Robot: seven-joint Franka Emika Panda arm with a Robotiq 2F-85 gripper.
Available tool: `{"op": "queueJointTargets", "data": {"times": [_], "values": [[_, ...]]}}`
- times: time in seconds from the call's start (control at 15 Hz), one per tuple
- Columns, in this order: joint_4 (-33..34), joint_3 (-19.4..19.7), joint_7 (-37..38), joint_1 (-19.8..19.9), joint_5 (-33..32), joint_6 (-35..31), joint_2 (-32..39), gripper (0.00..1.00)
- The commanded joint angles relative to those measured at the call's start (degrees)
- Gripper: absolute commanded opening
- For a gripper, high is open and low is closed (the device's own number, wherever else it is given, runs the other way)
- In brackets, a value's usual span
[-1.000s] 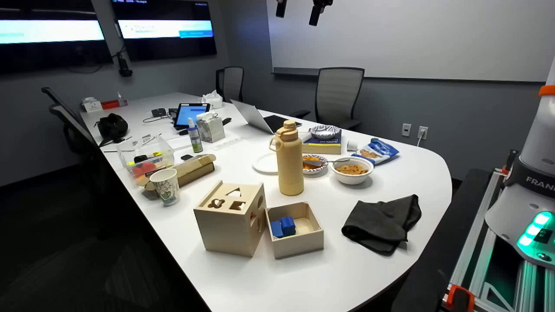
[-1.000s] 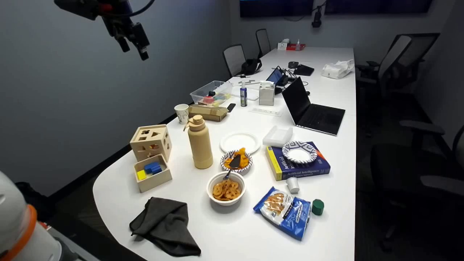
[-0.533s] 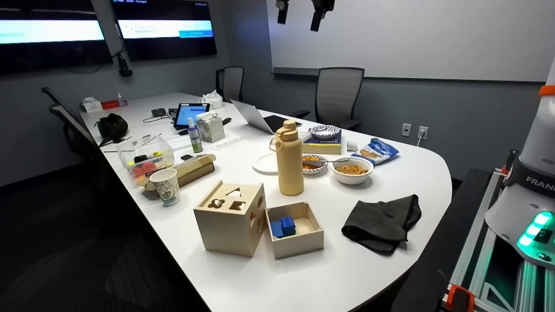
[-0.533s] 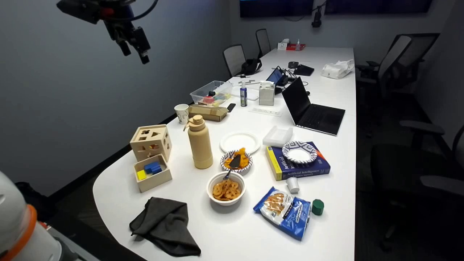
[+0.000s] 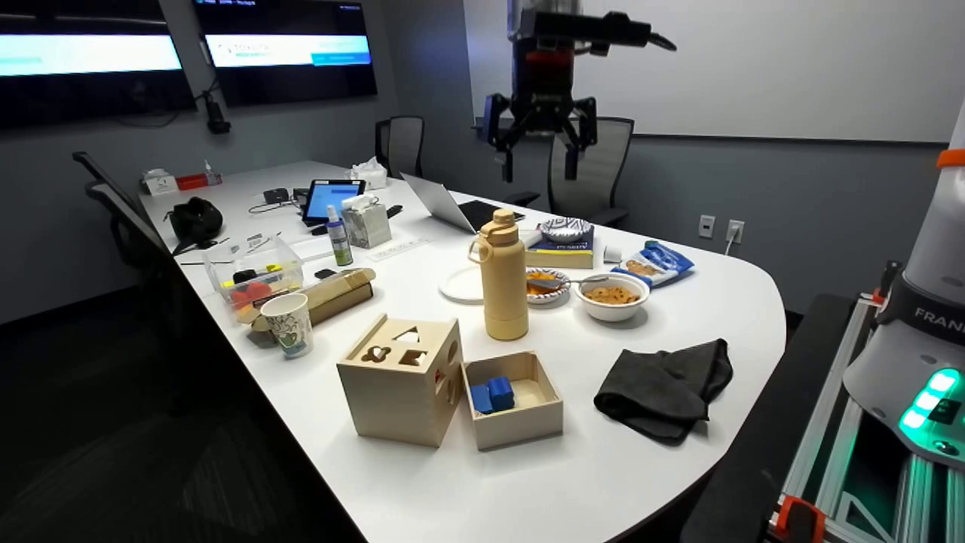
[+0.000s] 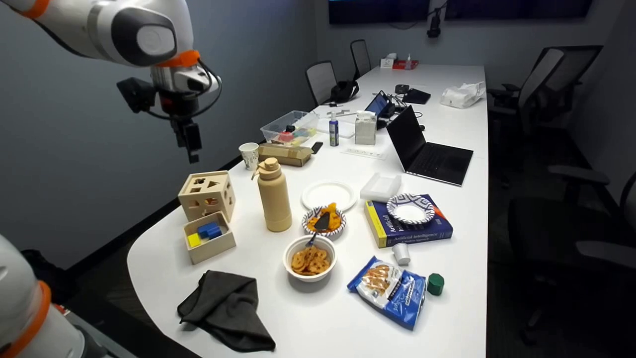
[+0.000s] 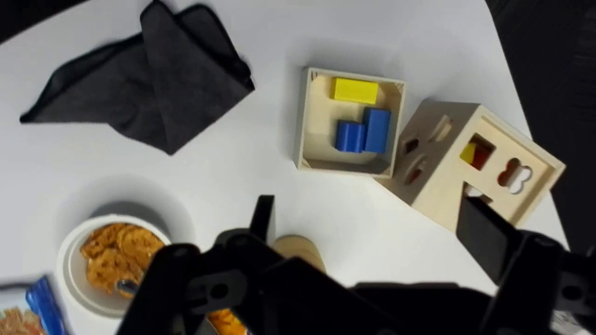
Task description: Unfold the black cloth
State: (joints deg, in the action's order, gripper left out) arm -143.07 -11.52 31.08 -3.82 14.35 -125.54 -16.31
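Note:
The black cloth [image 5: 665, 388] lies folded and crumpled on the white table near its rounded end, by the robot's base. It also shows in an exterior view [image 6: 226, 311] and at the upper left of the wrist view [image 7: 153, 79], with folded-over layers and a corner flap. My gripper [image 5: 539, 167] is open and empty, pointing down, high above the table and away from the cloth. In an exterior view the gripper [image 6: 193, 151] hangs above the wooden shape box. In the wrist view its fingers [image 7: 370, 223] are wide apart with the top of the tan bottle showing between them.
A tan bottle [image 5: 505, 279] stands tall mid-table. A wooden shape box [image 5: 403, 385] and open wooden tray [image 5: 520, 434] with blocks stand beside the cloth. A bowl of snacks [image 6: 309, 276], a blue snack bag [image 6: 390, 293], a book [image 6: 412, 233] and a laptop [image 6: 439, 159] are around.
My arm has come down, so the whole gripper now shows in both exterior views. The gripper has also turned. The cloth and the other objects have not moved.

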Motion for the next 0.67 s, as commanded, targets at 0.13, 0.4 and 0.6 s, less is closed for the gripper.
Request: {"op": "queueJointTargets", "data": {"times": [0.13, 0.4, 0.6], "values": [[-5.33, 0.38, 9.93, -0.74, 5.59, -4.98, 8.53, 1.00], [-6.43, 2.39, 13.73, -0.43, 8.31, -4.14, 16.00, 1.00], [-7.51, 4.19, 12.28, -0.28, 8.55, -4.29, 20.05, 1.00]]}}
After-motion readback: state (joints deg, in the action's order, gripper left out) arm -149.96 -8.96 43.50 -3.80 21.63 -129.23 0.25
